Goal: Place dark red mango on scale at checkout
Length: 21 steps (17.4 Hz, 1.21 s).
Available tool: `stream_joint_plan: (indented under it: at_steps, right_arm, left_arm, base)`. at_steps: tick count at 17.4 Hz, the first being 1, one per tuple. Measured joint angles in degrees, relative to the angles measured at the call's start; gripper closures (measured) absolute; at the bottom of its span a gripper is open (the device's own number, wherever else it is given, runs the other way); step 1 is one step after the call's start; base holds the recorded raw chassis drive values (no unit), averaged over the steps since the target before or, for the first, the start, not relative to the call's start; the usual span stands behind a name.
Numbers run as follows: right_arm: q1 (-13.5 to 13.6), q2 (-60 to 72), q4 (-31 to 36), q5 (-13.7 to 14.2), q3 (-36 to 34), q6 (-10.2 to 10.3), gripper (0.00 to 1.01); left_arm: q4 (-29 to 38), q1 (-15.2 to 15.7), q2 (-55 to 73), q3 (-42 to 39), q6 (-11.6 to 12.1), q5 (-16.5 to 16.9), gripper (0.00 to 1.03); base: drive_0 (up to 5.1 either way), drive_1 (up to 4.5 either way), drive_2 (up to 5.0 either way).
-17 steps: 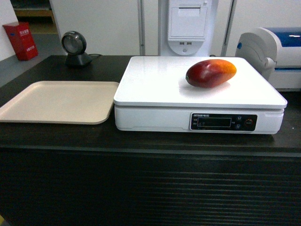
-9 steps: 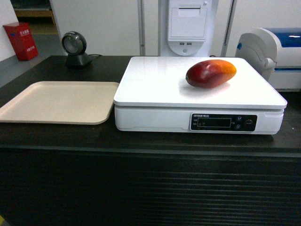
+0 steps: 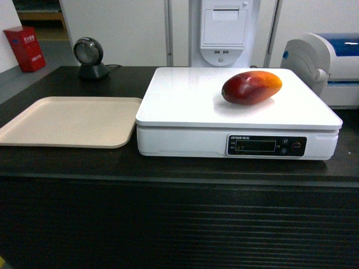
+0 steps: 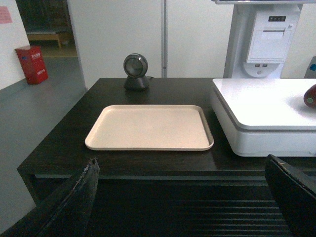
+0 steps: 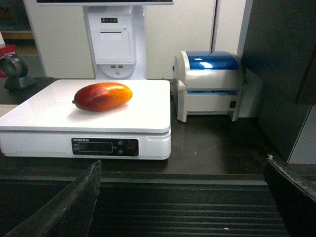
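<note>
left hand [image 4: 182, 197] and right hand [image 5: 182, 197] spread wide, holding nothing. unchanged since before: mango [image 3: 251, 87] lying on scale [image 3: 185, 98]. dark bench [image 3: 168, 168], beige tray [image 3: 67, 120] alongside, white walls behind.

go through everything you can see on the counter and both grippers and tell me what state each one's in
dark red mango: lying on its side on the scale plate, nothing gripping it.
scale: bearing only the mango.
beige tray: flat, nothing on it.
left gripper: open, holding nothing.
right gripper: open, holding nothing.
</note>
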Motion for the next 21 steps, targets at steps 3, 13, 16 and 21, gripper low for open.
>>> stream_joint_plan:
  at_steps: [3,13,16,21]
  right_arm:
    - [0.00,0.00,0.00,0.02,0.00,0.00,0.03]
    - [0.00,0.00,0.00,0.02,0.00,0.02,0.03]
    - [0.00,0.00,0.00,0.00,0.00,0.00,0.03]
    - [0.00,0.00,0.07,0.02,0.00,0.00,0.03]
  left_arm:
    - [0.00,0.00,0.00,0.00,-0.02,0.00,0.05]
    - [0.00,0.00,0.00,0.00,-0.02,0.02,0.05]
    - [0.00,0.00,0.00,0.00,-0.02,0.02,0.05]
    - [0.04,0.00,0.00,0.00,0.00,0.00,0.05]
  base:
    - [0.0,0.00,0.0]
    - [0.0,0.00,0.0]
    - [0.0,0.00,0.0]
    - [0.0,0.00,0.0]
